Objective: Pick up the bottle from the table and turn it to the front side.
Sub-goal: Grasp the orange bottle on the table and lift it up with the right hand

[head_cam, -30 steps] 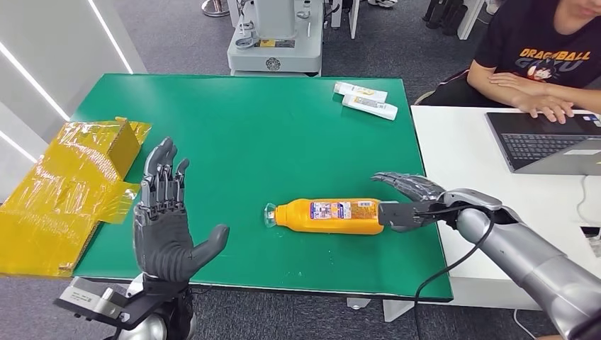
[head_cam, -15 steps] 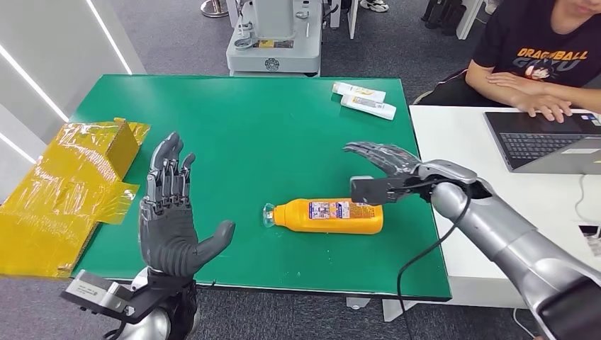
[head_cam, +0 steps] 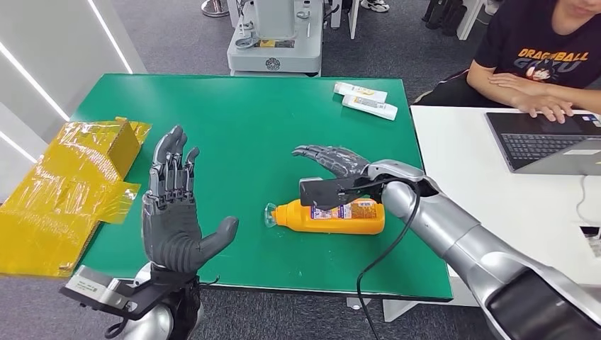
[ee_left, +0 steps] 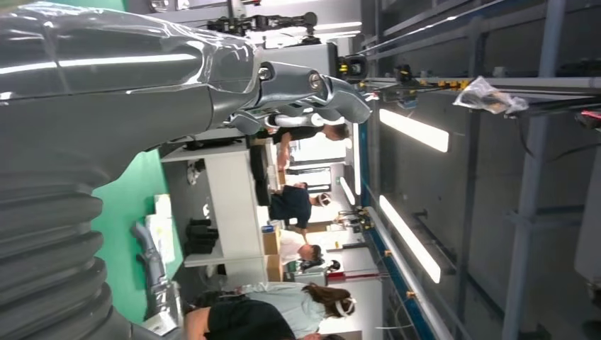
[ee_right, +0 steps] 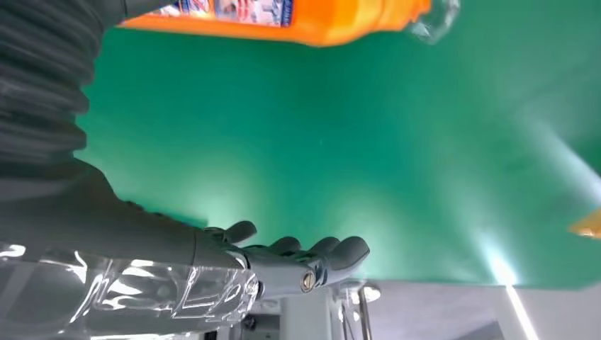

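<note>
From my head view I am seeing the orange plastic bottle with the printed label and clear cap (head_cam: 329, 215) lying on its side on the green-topped bench (head_cam: 248, 120), cap pointing toward my left hand (head_cam: 172, 216). My right wrist view is showing something the head view is not: a strip of bare green bench between the bottle (ee_right: 283, 15) and my right hand's fingers (ee_right: 312, 258), so those fingers are not touching it there. In the head view my right hand (head_cam: 333, 173) is hovering just above the bottle with fingers spread apart and the thumb reaching down near the label; whether the thumb is touching it, I cannot tell. My left hand is standing upright, well apart from the bottle, palm facing it, fingers straight and spread, gripping nothing. Beyond the bottle, at the bench's far corner, two white oblong tubes (head_cam: 365, 100) are lying side by side. Past my left hand, crumpled yellow plastic wrapping (head_cam: 67, 188) is hanging over the bench edge. Beside the bottle's base end, a white bench (head_cam: 482, 177) is carrying a laptop (head_cam: 549, 142), where a person in a black shirt (head_cam: 538, 57) is sitting.
</note>
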`<state>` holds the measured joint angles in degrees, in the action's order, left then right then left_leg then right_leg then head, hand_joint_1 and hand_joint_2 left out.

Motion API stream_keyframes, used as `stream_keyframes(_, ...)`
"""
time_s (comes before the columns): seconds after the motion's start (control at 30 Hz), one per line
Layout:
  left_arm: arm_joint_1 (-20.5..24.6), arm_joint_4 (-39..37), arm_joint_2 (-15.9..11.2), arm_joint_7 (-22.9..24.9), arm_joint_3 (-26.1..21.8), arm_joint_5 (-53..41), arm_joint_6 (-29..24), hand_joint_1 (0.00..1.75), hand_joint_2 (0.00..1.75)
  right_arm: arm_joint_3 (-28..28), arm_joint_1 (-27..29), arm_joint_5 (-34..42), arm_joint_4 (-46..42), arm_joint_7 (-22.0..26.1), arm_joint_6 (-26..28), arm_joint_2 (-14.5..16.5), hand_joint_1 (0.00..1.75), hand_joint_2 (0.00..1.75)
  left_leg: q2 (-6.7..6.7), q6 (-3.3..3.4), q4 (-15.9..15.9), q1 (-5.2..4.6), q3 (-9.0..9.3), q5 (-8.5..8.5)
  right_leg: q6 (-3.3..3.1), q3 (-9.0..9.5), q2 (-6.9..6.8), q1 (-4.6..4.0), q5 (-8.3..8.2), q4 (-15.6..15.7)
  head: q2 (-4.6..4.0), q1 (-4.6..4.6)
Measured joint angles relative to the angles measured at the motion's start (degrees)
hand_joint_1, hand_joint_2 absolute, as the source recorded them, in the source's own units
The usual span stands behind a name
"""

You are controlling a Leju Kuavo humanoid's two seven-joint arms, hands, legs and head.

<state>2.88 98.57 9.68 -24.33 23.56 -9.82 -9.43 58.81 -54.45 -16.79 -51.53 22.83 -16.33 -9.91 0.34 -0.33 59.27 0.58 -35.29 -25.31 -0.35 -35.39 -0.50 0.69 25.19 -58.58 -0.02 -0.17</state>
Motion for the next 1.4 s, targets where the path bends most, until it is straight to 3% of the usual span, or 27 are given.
stream_keyframes(0.23,0.00,0.00,-0.04,0.13,0.00,0.23,0.56,0.00,1.75,0.95,2.18,-0.35,3.21,-0.34,-0.23,-0.41,0.00,1.75,0.00,0.00,0.02,0.00,0.03,-0.01,0.00,-0.02,0.02,0.00,0.00,0.01,0.00,-0.01)
stream_keyframes(0.73,0.16,-0.24,-0.29,0.12,0.00,0.37,-1.49,0.00,1.75,0.77,6.20,-0.16,4.63,0.40,1.48,-5.62,0.00,1.75,0.02,0.03,0.02,0.00,0.01,-0.03,0.00,-0.02,0.04,0.00,-0.01,0.00,0.00,-0.01)
stream_keyframes(1.4,-1.45,-1.01,-1.55,-1.12,0.00,1.67,-4.44,0.00,1.75,-0.26,6.15,1.18,5.37,2.89,1.01,-6.21,0.00,1.75,0.00,0.03,0.01,0.00,-0.02,-0.03,0.00,-0.02,0.02,0.00,0.00,-0.01,0.00,0.00)
